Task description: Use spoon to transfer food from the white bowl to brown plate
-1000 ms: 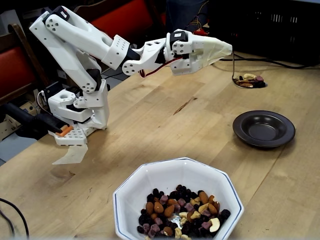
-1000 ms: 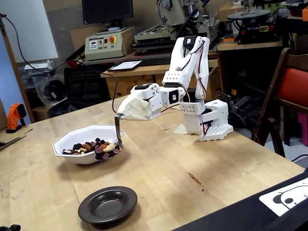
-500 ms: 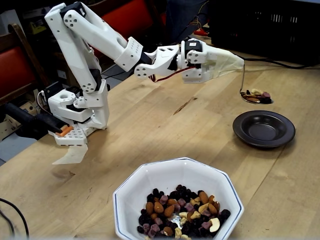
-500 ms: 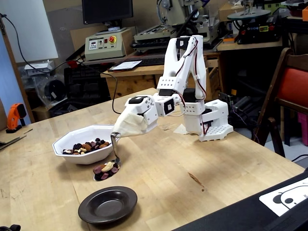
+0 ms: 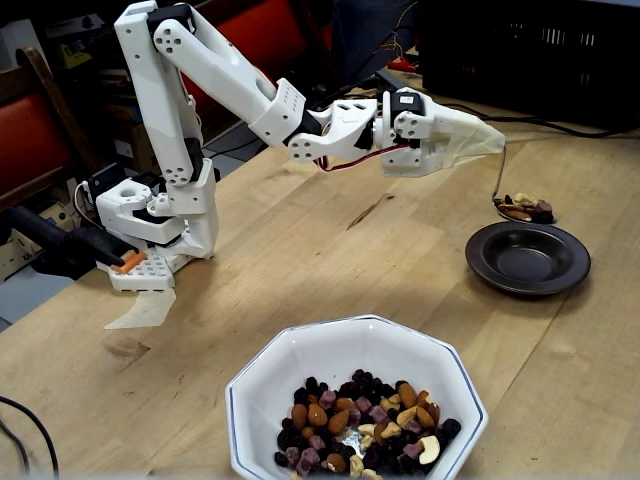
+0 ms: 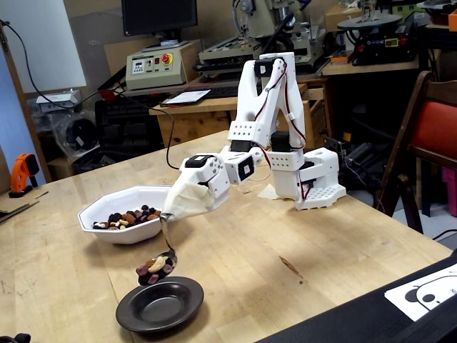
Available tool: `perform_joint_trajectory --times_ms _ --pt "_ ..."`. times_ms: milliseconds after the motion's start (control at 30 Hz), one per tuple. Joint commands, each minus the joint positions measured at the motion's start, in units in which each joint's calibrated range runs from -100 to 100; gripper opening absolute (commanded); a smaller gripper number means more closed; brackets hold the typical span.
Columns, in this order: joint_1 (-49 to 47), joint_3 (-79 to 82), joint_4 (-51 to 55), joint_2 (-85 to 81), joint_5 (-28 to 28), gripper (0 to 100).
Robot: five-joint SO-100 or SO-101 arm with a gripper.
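The spoon (image 6: 161, 251) hangs loaded with food (image 5: 524, 207) right at the plate's (image 5: 528, 258) far rim, with the bowl (image 5: 352, 352) well apart from the plate. The jaws (image 6: 187, 200) sit under a pale wrap, so I can't tell how they're set, but the thin handle comes out of there. Loose nuts and raisins on shiny metal will roll easily, so tip gently. The plate is glossy, shallow and dark; the surface is bare wood.

Looks like I'm running this in a workshop: grey milling machine (image 6: 264, 21), beige control box with red stop button (image 6: 153, 66), orange power drill (image 6: 23, 171), scarred wooden workbench (image 6: 343, 243)
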State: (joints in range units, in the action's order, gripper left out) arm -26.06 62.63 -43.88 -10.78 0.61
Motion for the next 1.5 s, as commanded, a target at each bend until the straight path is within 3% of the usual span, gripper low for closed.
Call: perform_joint_trajectory --times_ms 0,267,600,1467 --pt "-0.4 -3.9 -0.9 -0.9 -1.4 2" --pt "-0.4 -3.6 -0.9 -0.8 -5.3 2" --pt "-0.4 -3.2 -0.9 -0.8 -5.8 2" --pt "-0.5 -3.1 -0.3 -0.7 -18.3 2"
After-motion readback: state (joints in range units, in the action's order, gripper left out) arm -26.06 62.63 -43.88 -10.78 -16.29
